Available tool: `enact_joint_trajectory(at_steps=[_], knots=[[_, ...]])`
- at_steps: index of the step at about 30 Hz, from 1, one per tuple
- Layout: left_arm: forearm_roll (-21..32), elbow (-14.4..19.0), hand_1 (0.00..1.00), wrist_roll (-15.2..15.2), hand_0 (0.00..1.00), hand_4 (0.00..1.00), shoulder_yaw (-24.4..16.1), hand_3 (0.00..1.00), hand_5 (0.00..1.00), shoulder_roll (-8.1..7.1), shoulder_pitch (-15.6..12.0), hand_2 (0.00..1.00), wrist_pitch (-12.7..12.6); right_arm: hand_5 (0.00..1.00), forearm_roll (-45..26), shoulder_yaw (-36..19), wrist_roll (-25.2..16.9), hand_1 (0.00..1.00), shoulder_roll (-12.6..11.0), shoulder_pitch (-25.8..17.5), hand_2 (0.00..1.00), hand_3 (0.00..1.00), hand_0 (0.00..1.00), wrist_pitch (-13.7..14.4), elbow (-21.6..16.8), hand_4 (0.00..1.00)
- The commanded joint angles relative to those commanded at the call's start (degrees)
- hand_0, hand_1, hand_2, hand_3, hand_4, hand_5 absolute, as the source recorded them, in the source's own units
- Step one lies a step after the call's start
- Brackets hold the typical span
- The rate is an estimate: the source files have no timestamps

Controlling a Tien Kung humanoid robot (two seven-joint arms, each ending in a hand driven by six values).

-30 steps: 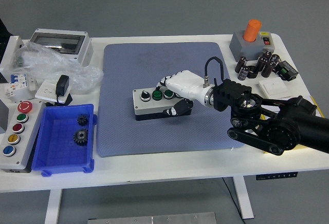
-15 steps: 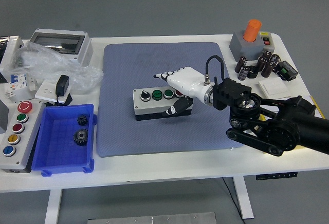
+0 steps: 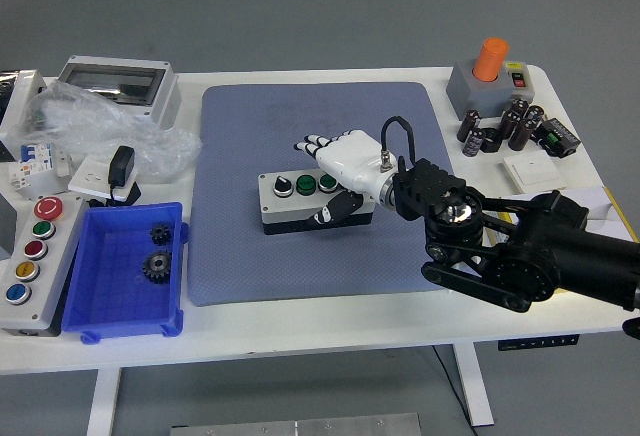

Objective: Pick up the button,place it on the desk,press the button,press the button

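A grey button box (image 3: 290, 202) with a black knob and green buttons on top lies on the blue mat (image 3: 250, 126) in the middle of the table. My right hand (image 3: 335, 161), white with black fingertips, hovers over the box's right end. Its fingers (image 3: 312, 144) are spread above the box and hold nothing. Its thumb (image 3: 333, 208) hangs down in front of the box's right side. The right end of the box is hidden behind the hand. The left arm does not show.
A blue bin (image 3: 105, 306) with two gears sits front left, next to a grey panel (image 3: 28, 256) of coloured buttons. A plastic bag (image 3: 100, 126) and an enclosure (image 3: 115, 81) stand back left. An orange-knobbed box (image 3: 485, 76), capacitors (image 3: 500, 128) and a white switch plate (image 3: 532, 168) are back right.
My right hand has moved slightly left over the box, its fingers spreading. The arm has slid left along the table.
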State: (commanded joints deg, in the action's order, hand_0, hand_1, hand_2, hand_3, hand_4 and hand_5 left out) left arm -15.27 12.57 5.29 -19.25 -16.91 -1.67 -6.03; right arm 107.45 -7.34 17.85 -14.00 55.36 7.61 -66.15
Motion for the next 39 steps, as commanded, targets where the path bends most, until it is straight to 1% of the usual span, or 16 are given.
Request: enact_joint_trajectory(at_steps=[7,14,19,25,29,32,34,36,39], knots=[[0.05,0.0,0.652,-0.06,0.617,0.668,0.13,0.638,0.331,-0.04,0.01,0.611,0.0,0.576,-0.98,0.07,1.3,0.756,1.89,0.52,0.998,0.998,0.736,0.68,1.17,0.998],[0.07,0.0,0.652,-0.04,0.617,0.666,0.19,0.636,0.331,-0.01,0.02,0.612,0.01,0.589,-1.72,-0.13,3.13,0.753,3.59,1.0,0.998,0.998,0.727,1.23,3.41,0.998],[0.04,0.0,0.652,-0.06,0.617,0.664,0.11,0.633,0.329,-0.08,-0.02,0.61,0.01,0.599,-1.9,0.03,3.48,0.748,3.95,1.11,0.998,0.998,0.716,1.51,4.28,0.998],[-0.07,-0.01,0.652,-0.05,0.617,0.663,0.02,0.632,0.33,-0.06,-0.06,0.61,0.04,0.6,-1.92,0.0,3.56,0.748,3.94,1.01,0.998,0.998,0.717,1.67,4.04,0.998],[-0.12,-0.02,0.652,-0.1,0.617,0.663,0.02,0.632,0.33,-0.06,-0.1,0.61,0.22,0.6,-3.0,-0.21,2.98,0.748,2.97,1.02,0.998,0.998,0.717,1.19,2.24,0.998],[-0.17,-0.02,0.653,-0.15,0.617,0.662,-0.01,0.631,0.331,-0.05,-0.1,0.609,0.34,0.605,-6.21,-1.08,1.94,0.75,1.28,0.78,0.998,0.998,0.717,0.94,-0.29,0.998],[-0.22,-0.01,0.653,-0.19,0.617,0.662,-0.1,0.631,0.331,-0.03,-0.09,0.609,0.37,0.605,-7.87,-2.78,1.34,0.75,-0.46,0.31,0.998,0.998,0.717,0.98,-2.34,0.998],[-0.18,-0.02,0.653,-0.23,0.617,0.663,-0.11,0.631,0.33,0.0,-0.09,0.61,0.37,0.615,-8.74,-5.16,0.96,0.75,-2.73,-0.42,0.998,0.998,0.719,0.9,-4.93,0.998],[-0.1,-0.03,0.653,-0.28,0.617,0.663,-0.1,0.631,0.33,0.03,-0.12,0.61,0.35,0.615,-7.51,-8.52,1.4,0.75,-6.11,-1.75,0.998,0.998,0.719,0.54,-8.76,0.998]])
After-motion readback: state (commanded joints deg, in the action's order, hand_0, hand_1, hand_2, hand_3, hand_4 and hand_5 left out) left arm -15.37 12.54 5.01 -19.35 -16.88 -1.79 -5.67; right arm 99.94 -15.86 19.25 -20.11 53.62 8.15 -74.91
